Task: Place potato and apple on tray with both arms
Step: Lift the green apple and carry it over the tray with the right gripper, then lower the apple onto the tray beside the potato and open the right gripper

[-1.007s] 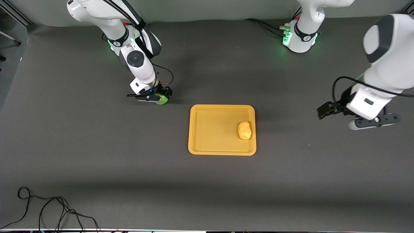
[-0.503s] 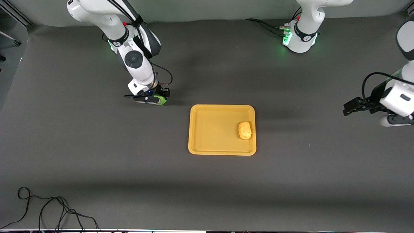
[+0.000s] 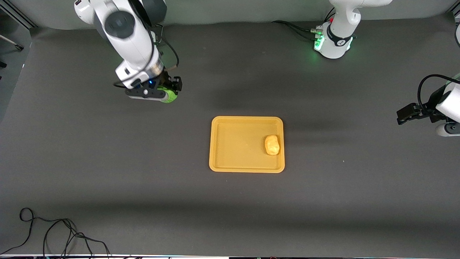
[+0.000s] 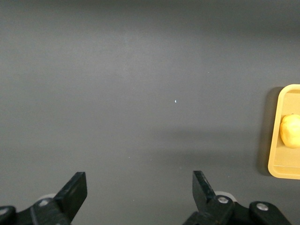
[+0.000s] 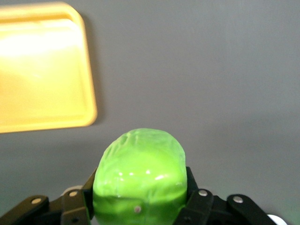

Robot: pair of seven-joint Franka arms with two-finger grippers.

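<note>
The yellow-orange tray (image 3: pixel 230 144) lies mid-table, with the potato (image 3: pixel 272 144) on it at the end toward the left arm. My right gripper (image 3: pixel 169 94) is shut on the bright green apple (image 3: pixel 168 95) and holds it up over the bare table, toward the right arm's end from the tray. In the right wrist view the apple (image 5: pixel 139 176) fills the jaws and the tray (image 5: pixel 42 70) shows apart from it. My left gripper (image 3: pixel 408 116) is open and empty, up over the table at the left arm's end. The left wrist view shows its fingertips (image 4: pixel 77 187) wide apart, with the tray (image 4: pixel 276 154) and potato (image 4: pixel 290 131) at the edge.
The table is a dark grey mat (image 3: pixel 143 172). A black cable (image 3: pixel 54 233) loops at the front corner toward the right arm's end. Both green-lit bases, the left arm's (image 3: pixel 332 43) among them, stand along the back edge.
My right gripper has risen off the table with the apple in it. My left gripper has drawn away from the tray toward its own end of the table.
</note>
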